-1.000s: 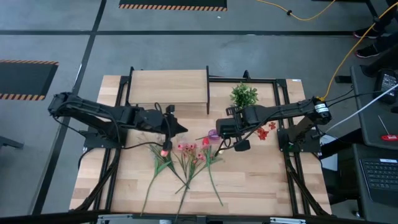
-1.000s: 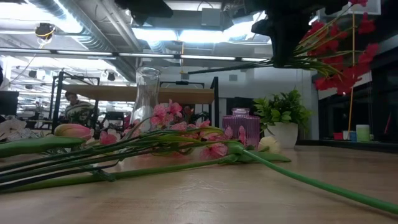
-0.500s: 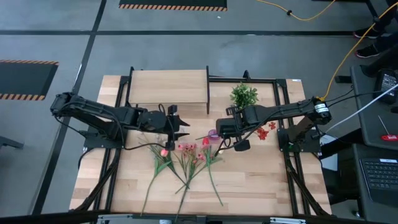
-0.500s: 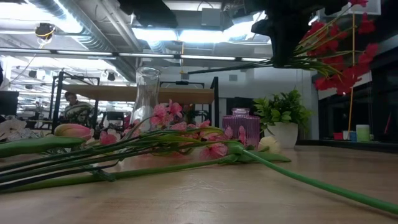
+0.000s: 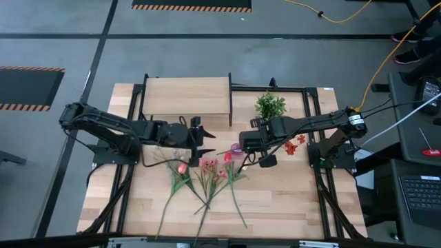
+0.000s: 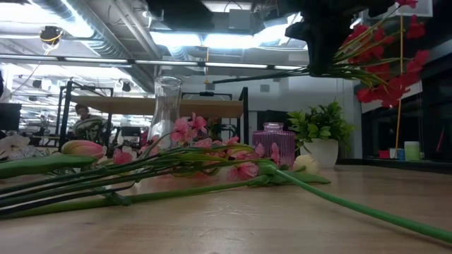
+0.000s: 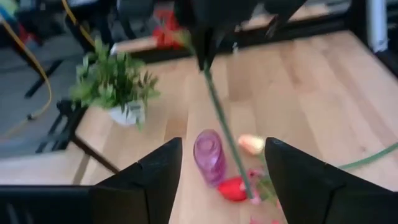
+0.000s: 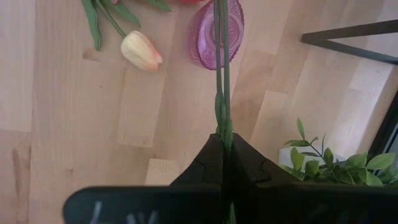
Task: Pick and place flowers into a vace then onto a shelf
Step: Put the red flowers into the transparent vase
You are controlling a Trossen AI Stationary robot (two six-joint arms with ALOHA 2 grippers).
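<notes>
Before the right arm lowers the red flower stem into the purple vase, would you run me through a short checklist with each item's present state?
1. Stem held: ok. The right gripper is shut on the red flower stem.
2. Stem over the mouth: ok in the right wrist view, where it crosses the purple vase; depth cannot be told from it.
3. Stem tip inside the vase: cannot tell.
4. Vase upright: ok; it stands on the table in the low view.
5. Left gripper clear: cannot tell. It is open and close to the vase, facing it.
6. Loose flowers clear of the vase: not ok. The cream tulip lies close beside it.
</notes>
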